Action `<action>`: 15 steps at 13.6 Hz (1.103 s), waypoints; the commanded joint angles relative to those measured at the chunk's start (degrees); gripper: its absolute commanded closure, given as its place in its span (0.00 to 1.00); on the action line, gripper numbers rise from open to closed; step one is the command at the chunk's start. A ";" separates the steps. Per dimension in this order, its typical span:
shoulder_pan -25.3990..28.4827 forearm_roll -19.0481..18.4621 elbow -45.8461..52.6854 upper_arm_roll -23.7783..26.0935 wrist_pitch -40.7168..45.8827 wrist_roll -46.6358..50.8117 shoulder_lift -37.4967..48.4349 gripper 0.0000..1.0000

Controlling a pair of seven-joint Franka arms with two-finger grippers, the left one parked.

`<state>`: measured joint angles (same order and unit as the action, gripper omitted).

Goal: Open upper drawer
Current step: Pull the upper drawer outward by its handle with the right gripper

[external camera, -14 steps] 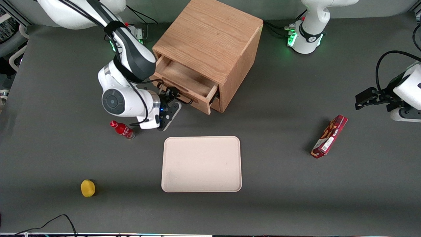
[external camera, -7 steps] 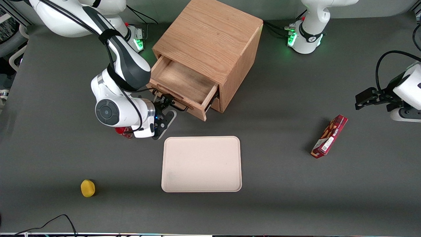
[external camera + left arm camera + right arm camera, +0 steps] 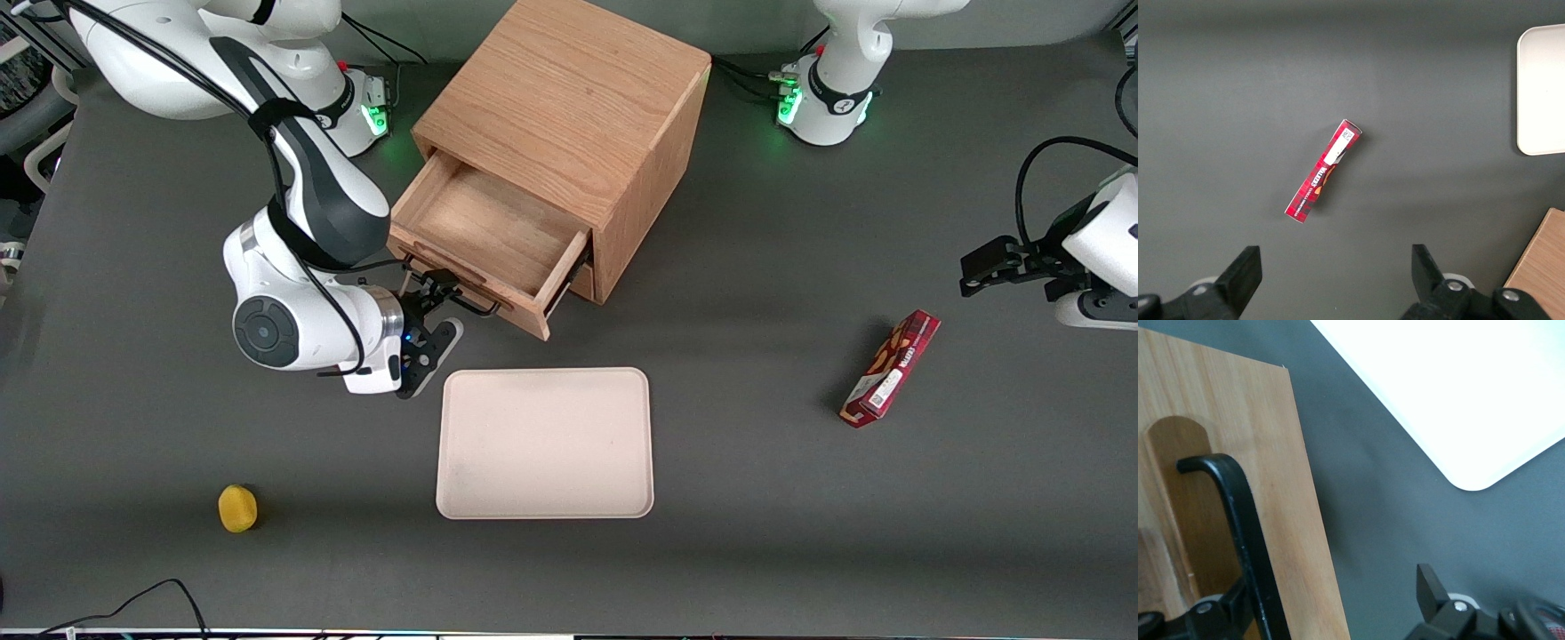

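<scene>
The oak cabinet (image 3: 569, 98) stands at the table's middle, away from the front camera. Its upper drawer (image 3: 484, 227) is pulled well out, and its bare wooden inside shows. My right gripper (image 3: 436, 292) is at the drawer's front, open. In the right wrist view the fingers (image 3: 1428, 587) stand wide apart on either side of the black bar handle (image 3: 1245, 533) and the edge of the drawer front (image 3: 1291, 520). One finger sits against the handle. The lower drawer is almost hidden under the upper one.
A cream tray (image 3: 545, 443) lies just nearer the front camera than the drawer, and shows in the right wrist view (image 3: 1458, 387). A red snack box (image 3: 891, 367) lies toward the parked arm's end. A yellow lemon-like ball (image 3: 237, 508) sits near the front edge.
The upper drawer has slid farther out of the cabinet. My gripper moved with its handle toward the front camera. The small red bottle is now covered by my arm.
</scene>
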<state>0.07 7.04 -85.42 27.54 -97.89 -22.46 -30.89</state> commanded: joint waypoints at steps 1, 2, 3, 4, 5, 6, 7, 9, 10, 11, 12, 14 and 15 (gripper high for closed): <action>0.28 -2.72 3.94 -0.03 1.12 0.32 -2.68 0.00; 0.28 -3.69 4.46 -0.03 1.21 -0.82 -3.12 0.00; 0.28 -3.96 4.99 -0.12 1.21 -3.00 -3.12 0.00; 0.19 -3.96 5.43 -0.21 1.21 -4.50 -3.12 0.00; 0.19 -3.96 5.70 -1.16 1.47 -5.39 -3.12 0.00; 0.28 -3.87 6.05 -2.48 1.56 -6.09 -3.21 0.00; 0.28 -3.87 6.14 -2.75 1.65 -6.80 -3.21 0.00; 0.19 -4.05 6.93 -2.93 1.56 -8.29 -3.56 0.00; 0.19 -4.14 7.45 -3.02 1.56 -8.82 -3.91 0.00; 0.28 -4.66 8.24 -3.54 1.65 -9.35 -4.44 0.00; 0.19 -5.19 9.38 -4.07 2.17 -9.88 -4.79 0.00; 0.19 -5.28 10.97 -5.03 2.53 -12.50 -5.15 0.00; 0.28 -5.37 11.15 -5.65 2.53 -13.91 -5.15 0.00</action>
<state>-0.04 3.06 -77.76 22.76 -97.22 -33.27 -34.40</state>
